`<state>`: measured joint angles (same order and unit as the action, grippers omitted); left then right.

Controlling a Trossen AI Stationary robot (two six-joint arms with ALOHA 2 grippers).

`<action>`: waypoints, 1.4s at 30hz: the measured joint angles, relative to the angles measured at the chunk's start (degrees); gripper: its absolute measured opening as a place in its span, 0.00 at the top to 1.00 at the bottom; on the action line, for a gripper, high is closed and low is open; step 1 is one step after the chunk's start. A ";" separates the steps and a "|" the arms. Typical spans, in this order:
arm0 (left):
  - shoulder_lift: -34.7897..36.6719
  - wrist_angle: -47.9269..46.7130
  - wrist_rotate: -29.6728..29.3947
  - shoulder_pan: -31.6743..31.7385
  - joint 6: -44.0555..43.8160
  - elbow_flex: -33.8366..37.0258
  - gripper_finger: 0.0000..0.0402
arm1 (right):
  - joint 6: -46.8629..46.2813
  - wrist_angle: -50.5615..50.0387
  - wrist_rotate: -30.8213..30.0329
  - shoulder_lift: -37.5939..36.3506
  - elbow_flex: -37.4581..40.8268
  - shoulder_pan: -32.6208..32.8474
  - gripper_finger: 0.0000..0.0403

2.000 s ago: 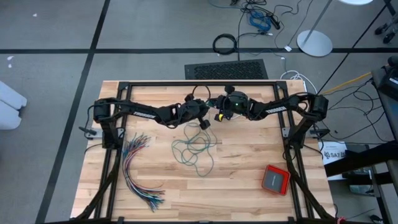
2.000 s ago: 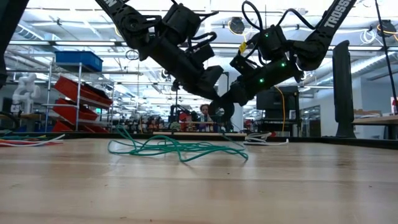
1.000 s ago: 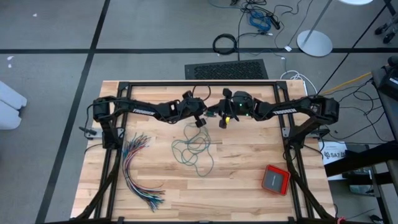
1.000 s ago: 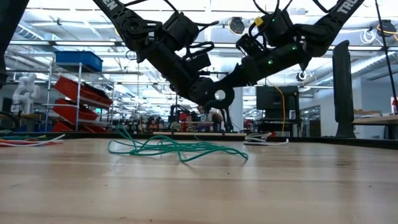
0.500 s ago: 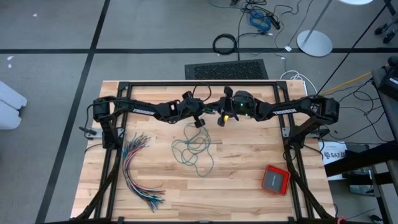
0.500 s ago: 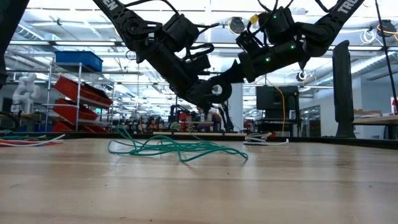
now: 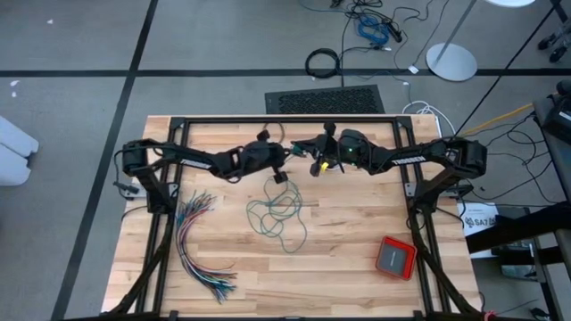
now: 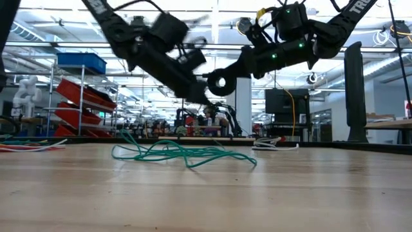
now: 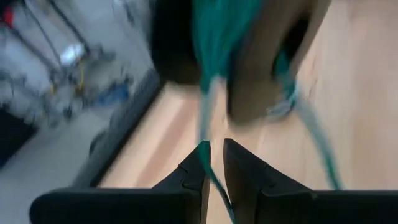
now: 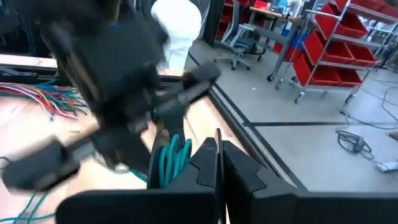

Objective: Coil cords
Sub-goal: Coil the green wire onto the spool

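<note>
Teal cord [image 7: 279, 212]: loose tangle at counter [image 7: 357, 250] centre, 1 strand rising to 12 o'clock. Left gripper [image 7: 279, 176] jaws pinch that strand; right gripper [image 7: 314, 166], jaws pressed together, holds its coiled part. Step: forming loops; next calls for winding without slipping.

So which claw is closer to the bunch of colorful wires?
Left. The left claw hangs above the table's middle, on the same side as the colorful wires. The right claw sits just past it, farther from them.
</note>
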<state>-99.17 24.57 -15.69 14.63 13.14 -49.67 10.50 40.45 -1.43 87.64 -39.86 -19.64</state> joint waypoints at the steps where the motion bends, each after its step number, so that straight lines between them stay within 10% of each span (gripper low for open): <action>1: 1.30 3.01 0.80 0.04 0.72 1.49 0.87 | 0.00 0.32 0.01 -0.01 0.02 0.00 1.00; 12: 9.45 8.01 3.30 1.14 -2.27 11.46 0.87 | 1.07 9.58 3.66 0.00 0.02 0.41 1.00; 25: 9.13 35.06 5.36 0.54 -8.31 25.62 0.87 | 3.42 13.88 4.77 0.00 0.02 5.20 1.00; 42: 9.13 31.45 4.45 -3.41 -9.81 26.56 0.87 | 3.65 11.93 4.42 0.00 0.02 5.14 1.00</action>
<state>-90.04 56.02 -11.23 11.22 3.33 -23.11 14.15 52.38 2.98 87.64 -39.83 -14.50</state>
